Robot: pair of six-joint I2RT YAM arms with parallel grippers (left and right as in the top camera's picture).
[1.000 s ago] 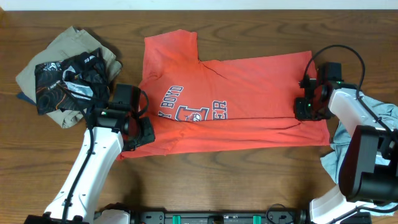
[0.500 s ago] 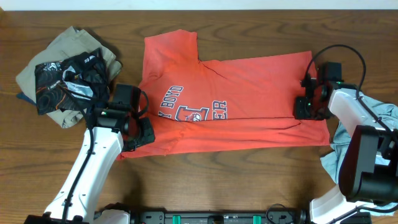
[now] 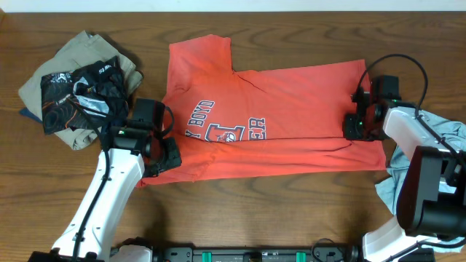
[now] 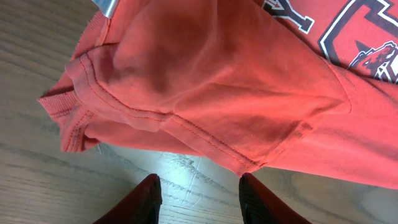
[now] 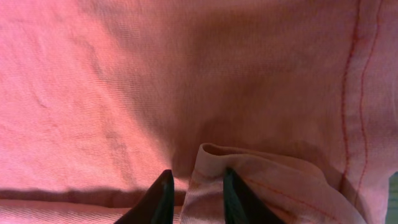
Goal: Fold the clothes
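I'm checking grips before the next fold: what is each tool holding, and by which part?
The right tool stands open around a raised fold of the coral-red cotton T-shirt near its stitched hem. The left tool stands open, holding nothing.

T-shirt (image 3: 291,109) chest lettering, perhaps "BOYD" (rest hidden)

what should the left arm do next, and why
Probably ease the left gripper forward until its open jaws straddle the T-shirt at its near seam edge: they hang over bare table just short of it, holding nothing.
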